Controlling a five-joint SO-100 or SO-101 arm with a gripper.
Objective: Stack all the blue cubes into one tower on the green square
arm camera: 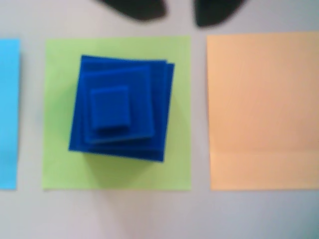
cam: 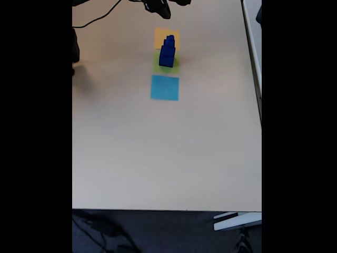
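A: Looks done? All three blue cubes (arm camera: 122, 117) make one tower (cam: 167, 51) on the green square (arm camera: 55, 114).

B: Yep, nothing left. Gripper (arm camera: 179, 12) hangs above, open and empty.

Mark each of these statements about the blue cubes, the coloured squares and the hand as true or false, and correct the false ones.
1. The three blue cubes form one tower. True.
2. The tower stands on the orange square. False: it stands on the green square.
3. The smallest cube is on top. True.
4. The hand grips the tower. False: its dark fingertips are clear of it, holding nothing.
5. In the wrist view, the light-blue square lies right of the green one. False: left.
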